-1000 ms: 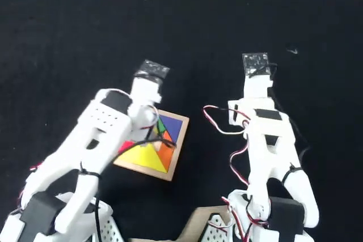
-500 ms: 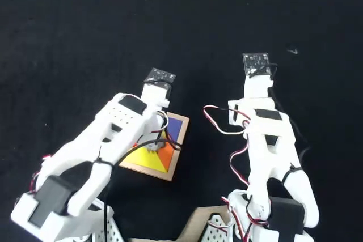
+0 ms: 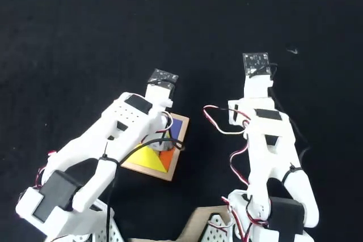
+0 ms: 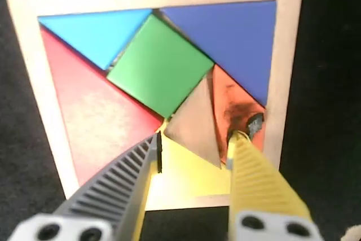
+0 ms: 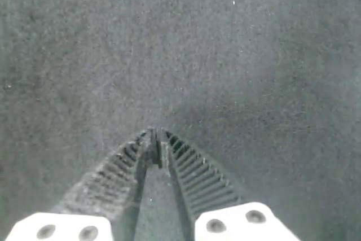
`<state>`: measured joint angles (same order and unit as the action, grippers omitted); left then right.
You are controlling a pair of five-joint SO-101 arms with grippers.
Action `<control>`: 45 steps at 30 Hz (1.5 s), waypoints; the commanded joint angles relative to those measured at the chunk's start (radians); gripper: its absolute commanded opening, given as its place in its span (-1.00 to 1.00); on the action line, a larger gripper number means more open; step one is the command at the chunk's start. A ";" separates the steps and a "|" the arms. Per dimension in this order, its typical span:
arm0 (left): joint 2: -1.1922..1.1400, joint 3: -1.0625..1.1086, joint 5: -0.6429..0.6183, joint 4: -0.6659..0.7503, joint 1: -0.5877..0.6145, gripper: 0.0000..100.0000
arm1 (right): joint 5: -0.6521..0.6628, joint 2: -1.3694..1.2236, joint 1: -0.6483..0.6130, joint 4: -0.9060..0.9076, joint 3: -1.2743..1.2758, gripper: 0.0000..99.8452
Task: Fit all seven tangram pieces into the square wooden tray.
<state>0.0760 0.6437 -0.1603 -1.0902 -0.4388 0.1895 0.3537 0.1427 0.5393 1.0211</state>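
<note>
Wooden tray [image 3: 148,172] sits near mid-table on the black cloth [image 3: 68,43]. Over the last second your left arm [image 3: 113,134] has slid further across it; the right arm [image 3: 266,134] hasn't moved.

Left wrist: left gripper [image 4: 194,142] spread open, jaws astride the tan triangle [image 4: 194,122]. Seven flat matte pieces lie inside the rim, so you're likely near done.

Right wrist: right gripper [image 5: 155,139] closed on nothing, ribbed fingers above felt-like cloth.
</note>
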 commanded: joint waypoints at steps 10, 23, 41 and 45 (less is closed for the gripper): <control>0.012 -0.087 0.092 0.006 0.079 -0.60 | -0.002 0.042 0.012 -0.020 -0.036 -0.98; 0.002 -0.061 0.172 -0.017 0.134 -0.60 | -0.002 0.041 0.011 -0.020 -0.036 -0.98; 0.149 -0.125 0.196 -0.135 0.128 -0.60 | -0.002 0.041 0.011 -0.020 -0.038 -0.98; 0.175 -0.030 0.267 -0.115 0.153 -0.60 | -0.002 0.044 0.011 -0.020 -0.036 -0.98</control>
<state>0.2079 0.5884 0.0698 -1.2160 -0.3084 0.1895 0.3537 0.1427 0.5393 1.0211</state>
